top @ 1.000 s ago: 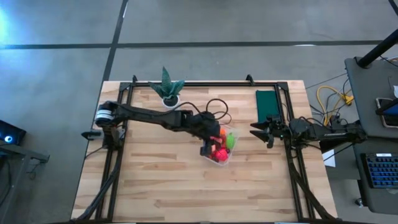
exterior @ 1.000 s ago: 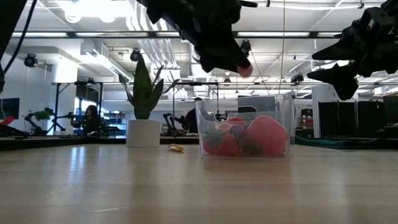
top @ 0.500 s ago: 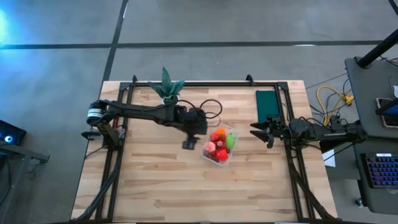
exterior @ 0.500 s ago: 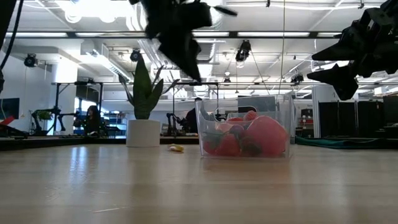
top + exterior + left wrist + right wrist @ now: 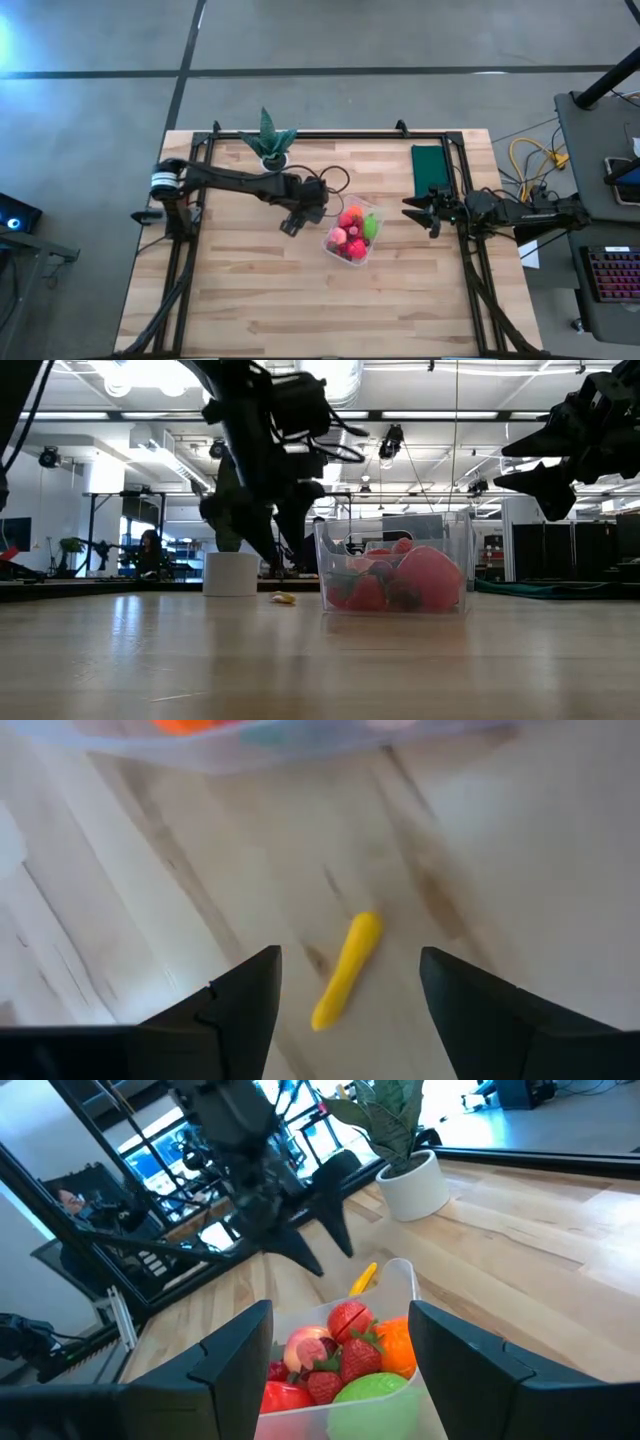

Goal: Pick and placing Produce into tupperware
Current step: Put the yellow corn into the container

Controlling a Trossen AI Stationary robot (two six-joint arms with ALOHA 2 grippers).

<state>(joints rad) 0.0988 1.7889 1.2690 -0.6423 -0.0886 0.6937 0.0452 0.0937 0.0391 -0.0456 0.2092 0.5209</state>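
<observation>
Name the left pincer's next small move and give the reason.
Probably lower the left pincer straight down and close on the small yellow elongated produce piece. It lies alone on the wooden table, outside the clear plastic rectangular tub, and the open fingers already straddle it in the left wrist view. The right pincer waits off to the side.

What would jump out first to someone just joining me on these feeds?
The clear tub near mid-table, heaped with red, orange, pink and green produce. Next, the left gripper, open and low over the wood just left of the tub, straddling a small yellow piece lying outside it. The right gripper hangs open at the table's right edge, and a potted plant stands at the far edge.
</observation>
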